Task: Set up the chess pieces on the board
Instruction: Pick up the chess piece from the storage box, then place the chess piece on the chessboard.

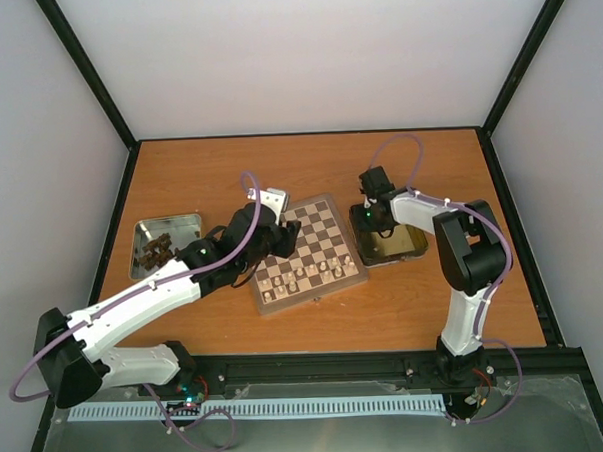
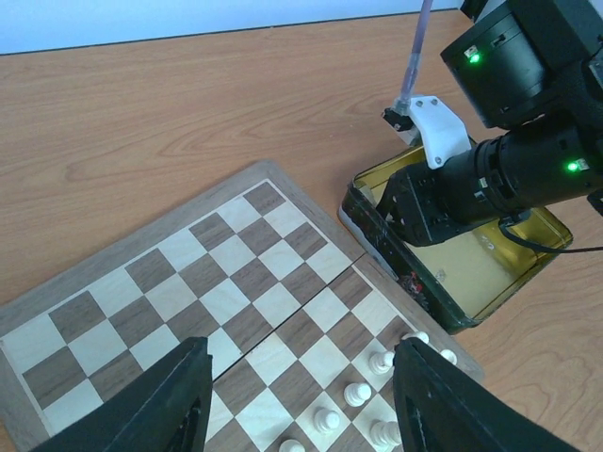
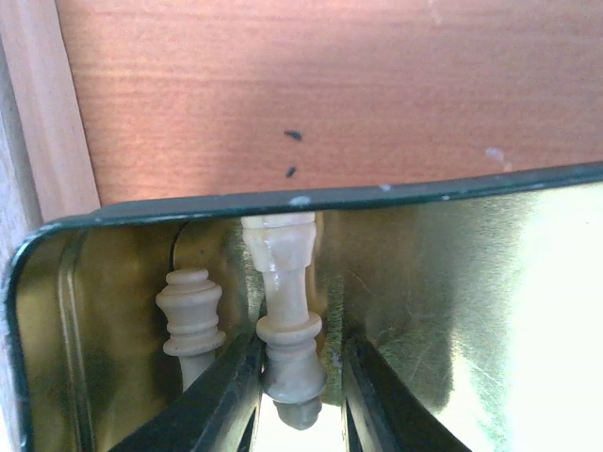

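The board (image 1: 308, 254) lies mid-table, with cream-white chess pieces (image 1: 304, 276) lined along its near rows. My left gripper (image 1: 282, 237) hovers over the board's left part. In the left wrist view it (image 2: 301, 348) stands open over bare squares (image 2: 217, 273), with white pawns (image 2: 380, 360) by the right finger. My right gripper (image 1: 374, 235) reaches down into the gold tin (image 1: 407, 243). In the right wrist view its fingers (image 3: 301, 344) flank a cream piece (image 3: 285, 282). The left finger touches the piece and a slim gap shows at the right finger.
A second cream piece (image 3: 191, 311) stands beside the left finger, near the tin's wall (image 3: 283, 202). The tin (image 2: 471, 273) sits right against the board's right edge. A silver tray (image 1: 171, 227) with dark pieces (image 1: 154, 250) lies to the left of the board.
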Motion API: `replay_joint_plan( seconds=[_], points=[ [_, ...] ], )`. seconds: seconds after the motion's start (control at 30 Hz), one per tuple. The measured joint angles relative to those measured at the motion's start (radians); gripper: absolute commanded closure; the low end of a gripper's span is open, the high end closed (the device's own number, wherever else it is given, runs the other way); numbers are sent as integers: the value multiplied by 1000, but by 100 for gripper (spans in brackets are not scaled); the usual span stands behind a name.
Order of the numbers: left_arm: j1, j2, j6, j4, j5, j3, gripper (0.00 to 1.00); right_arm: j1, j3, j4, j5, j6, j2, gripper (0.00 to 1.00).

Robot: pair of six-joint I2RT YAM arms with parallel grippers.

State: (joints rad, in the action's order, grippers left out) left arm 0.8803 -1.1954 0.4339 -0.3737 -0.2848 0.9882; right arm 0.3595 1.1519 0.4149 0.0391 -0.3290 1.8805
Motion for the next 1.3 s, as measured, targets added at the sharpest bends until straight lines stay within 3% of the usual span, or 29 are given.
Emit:
replay_joint_plan(
  seconds=[0.07, 0.23, 0.5, 0.73, 0.97, 1.13, 1.3],
  points=[
    [0, 6, 0, 0, -2, 0, 46, 0, 14, 0, -14, 10, 11, 75],
    [0, 38, 0, 4, -11, -5, 45, 1, 19, 2, -64, 28, 16, 92],
    [0, 73, 3, 23, -21, -40, 42, 0, -10, 3, -111, 39, -16, 93],
    [-2, 65, 101, 69, 95, -105, 40, 0, -134, -2, -87, 37, -245, 92],
    [-23, 7, 159, 115, 264, -112, 30, 2, -230, -39, 89, 60, -476, 92],
    [-138, 3, 216, 196, 472, -112, 21, 26, -267, -74, 311, 98, -609, 91],
    [-219, -27, 261, 264, 679, -101, 18, 96, -269, -94, 496, 135, -650, 90]
  ],
)
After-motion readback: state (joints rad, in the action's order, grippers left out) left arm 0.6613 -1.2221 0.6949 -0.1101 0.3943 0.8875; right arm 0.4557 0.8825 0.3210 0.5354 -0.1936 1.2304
